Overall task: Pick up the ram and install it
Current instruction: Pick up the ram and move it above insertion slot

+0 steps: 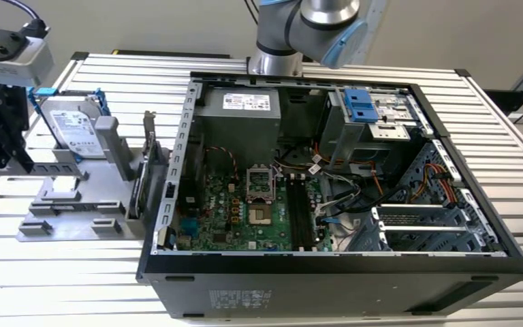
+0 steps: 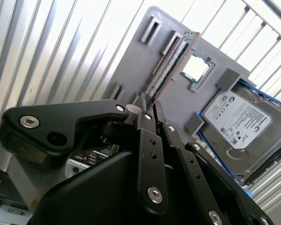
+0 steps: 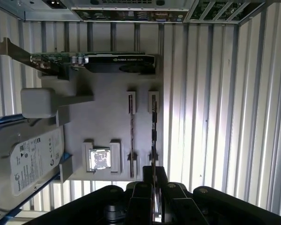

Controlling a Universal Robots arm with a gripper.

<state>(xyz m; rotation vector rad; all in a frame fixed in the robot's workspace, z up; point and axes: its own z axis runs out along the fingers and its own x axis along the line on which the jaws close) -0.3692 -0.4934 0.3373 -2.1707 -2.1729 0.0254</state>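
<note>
The ram (image 3: 153,122) is a thin dark stick held on edge in my gripper above its slot in the grey holder tray (image 3: 107,117). A second stick like it (image 3: 131,136) stands in the neighbouring slot. My gripper (image 3: 153,171) holds the near end of the first stick, its two black fingers close together on either side of it. In the second wrist view the fingertips of my gripper (image 2: 151,104) meet the end of the ram (image 2: 174,58), which is lifted clear of the tray (image 2: 131,61). The motherboard's long memory slots (image 1: 299,211) lie inside the open case.
On the tray also lie a processor chip (image 3: 100,158), a silver hard drive with blue rails (image 3: 35,159) and an upright card with a metal bracket (image 3: 98,61). The open computer case (image 1: 334,266) stands on the exterior view's right of the tray (image 1: 62,204), on a ribbed metal table (image 1: 52,272).
</note>
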